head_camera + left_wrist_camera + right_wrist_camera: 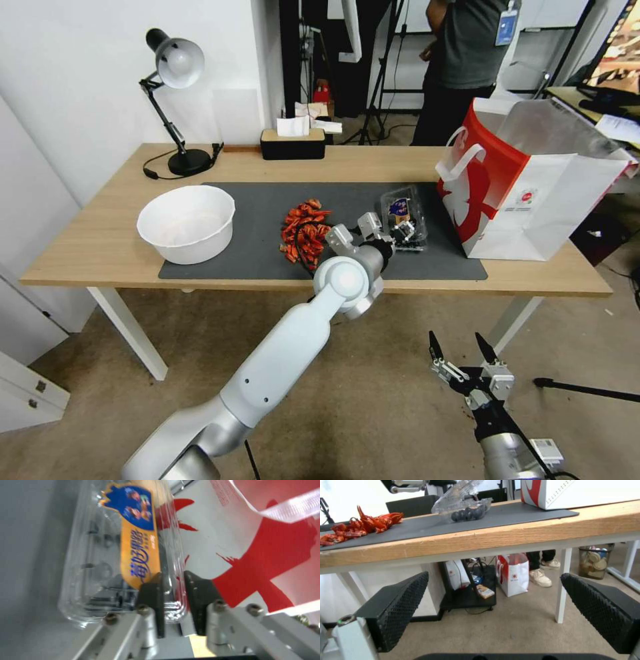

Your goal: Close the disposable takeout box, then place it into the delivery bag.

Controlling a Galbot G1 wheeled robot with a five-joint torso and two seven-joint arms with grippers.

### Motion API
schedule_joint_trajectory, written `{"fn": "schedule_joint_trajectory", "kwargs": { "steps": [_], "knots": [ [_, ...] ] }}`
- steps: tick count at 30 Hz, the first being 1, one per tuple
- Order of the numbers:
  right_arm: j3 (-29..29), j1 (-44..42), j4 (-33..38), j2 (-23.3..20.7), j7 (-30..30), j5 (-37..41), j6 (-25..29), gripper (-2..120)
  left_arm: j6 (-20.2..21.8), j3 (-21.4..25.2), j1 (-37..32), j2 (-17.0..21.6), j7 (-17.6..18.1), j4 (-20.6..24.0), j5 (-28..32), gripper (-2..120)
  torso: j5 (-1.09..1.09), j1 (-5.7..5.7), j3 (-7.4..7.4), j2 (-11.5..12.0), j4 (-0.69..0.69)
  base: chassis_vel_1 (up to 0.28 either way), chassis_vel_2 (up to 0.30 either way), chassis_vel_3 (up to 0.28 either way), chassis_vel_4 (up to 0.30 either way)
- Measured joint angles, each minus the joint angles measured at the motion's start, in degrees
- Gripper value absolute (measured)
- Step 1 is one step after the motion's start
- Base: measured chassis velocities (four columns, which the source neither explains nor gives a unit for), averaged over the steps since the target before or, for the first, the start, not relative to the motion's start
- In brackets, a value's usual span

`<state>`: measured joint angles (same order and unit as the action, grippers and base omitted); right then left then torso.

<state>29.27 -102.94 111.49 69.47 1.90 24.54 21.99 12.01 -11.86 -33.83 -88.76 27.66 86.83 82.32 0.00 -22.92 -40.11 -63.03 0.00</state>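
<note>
Careful: your left tool (173, 590) pinches the lid edge of the small transparent plastic clamshell takeout box (403, 223) on the tabletop's grey mat beside the red-and-white paper delivery bag (527, 193); thin plastic may slip free, spilling berries. Right tool (463, 360) hangs spread below.

Bright even indoor light; left wrist view motion-blurred; head view edges bowed.

Clear takeout box (404, 220) of dark berries, lid half-raised, beside the upright, open red-and-white delivery bag (533, 193)
</note>
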Motion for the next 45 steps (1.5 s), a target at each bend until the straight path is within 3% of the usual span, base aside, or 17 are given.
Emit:
{"fn": "schedule_joint_trajectory", "kwargs": {
  "steps": [6,11,21,28,38,45],
  "knots": [
    [-0.02,-0.15,0.39,0.37,-0.08,-0.09,0.02,100,1.59,-0.47,1.51,-0.03,1.87,-0.89,-1.20,0,0.00,0.00,0.00,0.00,0.00,0.000,0.000,0.000,0.000],
    [-0.08,-0.26,1.05,0.52,-0.14,-0.21,0.02,100,2.87,-1.25,2.73,-0.40,3.53,-2.51,-3.16,0,0.00,0.00,0.00,0.00,0.00,0.000,0.000,0.000,0.000],
    [0.20,-0.25,4.16,0.38,-0.21,0.91,-0.68,100,4.39,-3.80,3.97,-0.51,3.14,-5.00,-9.06,0,0.00,0.00,0.00,0.00,0.00,0.000,0.000,0.000,0.000],
    [0.97,-0.36,8.77,-0.47,0.00,3.19,-2.85,100,4.91,-4.25,4.35,-0.45,3.04,-5.70,-9.98,0,-0.01,0.00,0.00,0.00,0.00,0.000,0.000,0.000,0.000],
    [8.34,2.05,15.45,-5.18,1.44,14.21,-8.96,100,4.93,-4.41,4.93,0.48,2.93,-6.19,-9.99,0,0.00,0.00,0.00,0.00,0.00,0.000,0.000,0.000,0.000],
    [11.35,5.00,18.88,-9.17,5.16,32.84,-14.02,100,4.78,-4.35,4.66,0.82,2.92,-6.16,-9.88,0,0.00,0.00,0.00,0.00,0.00,0.000,0.000,0.000,0.000]
  ]
}}
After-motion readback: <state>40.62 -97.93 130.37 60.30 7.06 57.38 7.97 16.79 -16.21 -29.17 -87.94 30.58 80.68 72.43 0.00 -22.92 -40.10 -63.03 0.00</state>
